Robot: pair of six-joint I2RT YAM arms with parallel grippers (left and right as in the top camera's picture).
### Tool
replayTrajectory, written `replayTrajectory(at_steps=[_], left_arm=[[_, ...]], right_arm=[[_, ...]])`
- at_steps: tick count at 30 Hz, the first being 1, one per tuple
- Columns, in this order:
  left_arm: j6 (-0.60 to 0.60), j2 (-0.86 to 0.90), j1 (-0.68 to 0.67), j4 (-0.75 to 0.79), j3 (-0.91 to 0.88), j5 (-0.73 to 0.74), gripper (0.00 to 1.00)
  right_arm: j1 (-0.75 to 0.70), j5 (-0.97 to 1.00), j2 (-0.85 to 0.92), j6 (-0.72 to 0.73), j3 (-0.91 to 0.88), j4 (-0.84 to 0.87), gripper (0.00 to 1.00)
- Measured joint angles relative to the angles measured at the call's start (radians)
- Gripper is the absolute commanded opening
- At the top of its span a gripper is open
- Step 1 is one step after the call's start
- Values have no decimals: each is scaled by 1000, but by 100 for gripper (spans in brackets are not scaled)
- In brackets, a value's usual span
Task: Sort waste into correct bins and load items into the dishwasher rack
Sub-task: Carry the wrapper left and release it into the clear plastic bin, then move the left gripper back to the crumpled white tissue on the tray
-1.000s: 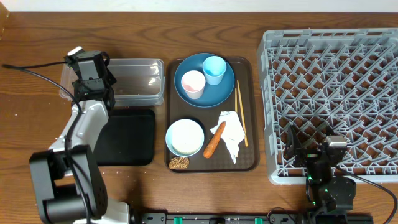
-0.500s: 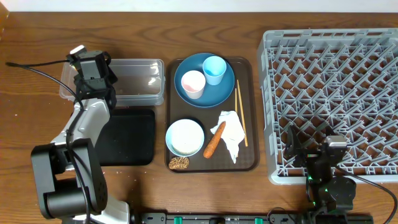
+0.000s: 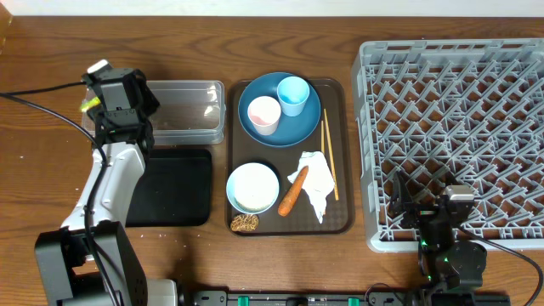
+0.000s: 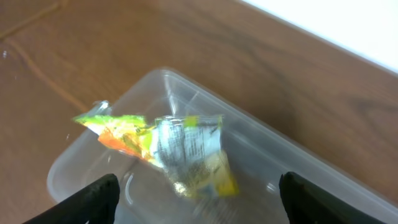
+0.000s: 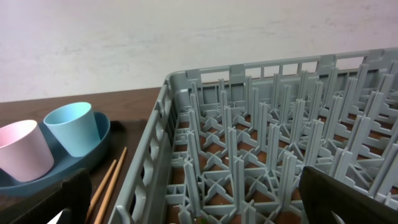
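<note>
At the rounded end of the clear plastic tub (image 4: 163, 72), the yellow-green snack wrapper (image 4: 186, 152) shows crumpled, free of the left gripper (image 4: 198, 196), whose fingers stand wide apart either side. Well away, the right gripper (image 5: 205, 205) hangs equally spread over the grey dishwasher rack (image 5: 261, 143).

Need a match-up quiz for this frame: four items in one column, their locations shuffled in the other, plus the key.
Items
1. snack wrapper
2. pink cup
3. carrot
4. chopsticks

Places
A. on the blue plate
B. along the right side of the brown tray
C. at the left end of the clear tub
D. between the bowl and the napkin

Pairs: 1-C, 2-A, 3-D, 4-B
</note>
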Motion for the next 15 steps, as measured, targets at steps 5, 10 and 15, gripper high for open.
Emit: replayTrajectory(at_steps=[5,10,15], left_arm=[[-3,0,0,-44,0,4,93],[-3,-23,0,-58,0,90,93],[-3,-156,-2,-144,0,214,93]], right_arm=[[0,0,0,0,0,0,99],[0,0,0,0,0,0,99],[0,0,0,0,0,0,99]])
